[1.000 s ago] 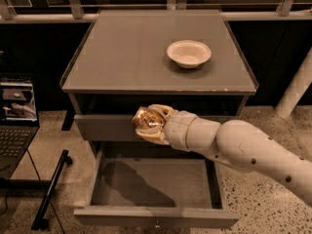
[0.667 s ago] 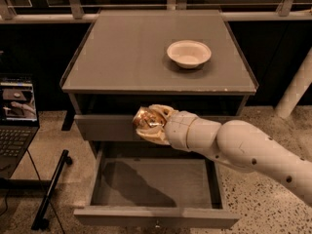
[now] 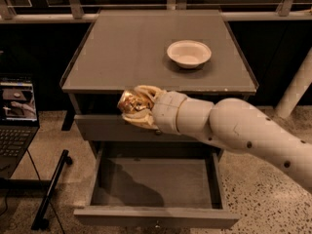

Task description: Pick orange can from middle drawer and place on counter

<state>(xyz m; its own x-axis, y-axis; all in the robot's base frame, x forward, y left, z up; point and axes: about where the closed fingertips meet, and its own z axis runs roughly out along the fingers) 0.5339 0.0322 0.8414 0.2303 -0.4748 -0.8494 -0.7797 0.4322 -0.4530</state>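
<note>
My gripper [image 3: 132, 106] is shut on the orange can [image 3: 129, 104], a shiny coppery can held sideways between the pale fingers [image 3: 146, 91]. It hangs in the air at the counter's front edge, left of centre, in front of the closed upper drawer front. The middle drawer [image 3: 156, 184] is pulled open below it, and its grey floor shows nothing on it. The counter [image 3: 131, 48] is the wide grey cabinet top just behind the can.
A white bowl [image 3: 189, 53] stands on the counter at the right. The closed upper drawer front [image 3: 102, 128] is behind the arm. A laptop [image 3: 17, 116] on a stand is at the left. A white post [image 3: 297, 87] is at the right.
The gripper has risen with the can, from the level of the upper drawer front to the level of the counter's front edge.
</note>
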